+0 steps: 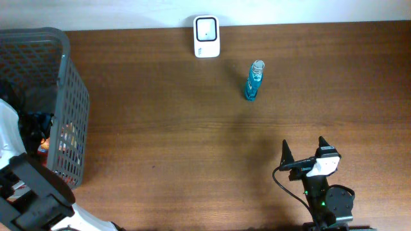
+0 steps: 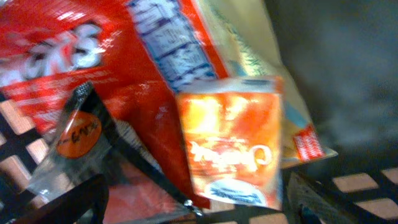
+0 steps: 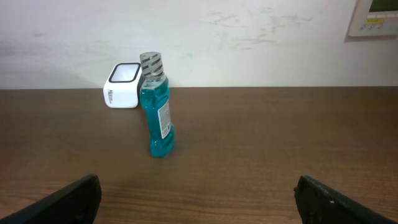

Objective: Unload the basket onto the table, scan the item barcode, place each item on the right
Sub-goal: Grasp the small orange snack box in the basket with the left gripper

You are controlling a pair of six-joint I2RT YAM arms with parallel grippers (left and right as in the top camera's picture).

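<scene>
Inside basket (image 1: 72,96), left tool (image 2: 196,186) held apart over orange packet (image 2: 230,143) lying against red bag (image 2: 93,56); right tool (image 1: 303,142) held apart above worktop (image 1: 192,128). Risk: red bag may be pinched too, barcode hidden from scanner (image 1: 207,36).

Dark brown wood surface (image 3: 249,137) under right pincer (image 3: 199,205), plain white wall (image 3: 249,37) ahead of it, beige wall panel (image 3: 373,18) ahead-right.

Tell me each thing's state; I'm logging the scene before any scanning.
Blue bottle: upright, capped.
Scanner: on table, untouched.
Basket: holding packets.
Orange packet: in basket, not gripped.
Left end effector: open, over packets.
Right end effector: open, empty.
</scene>
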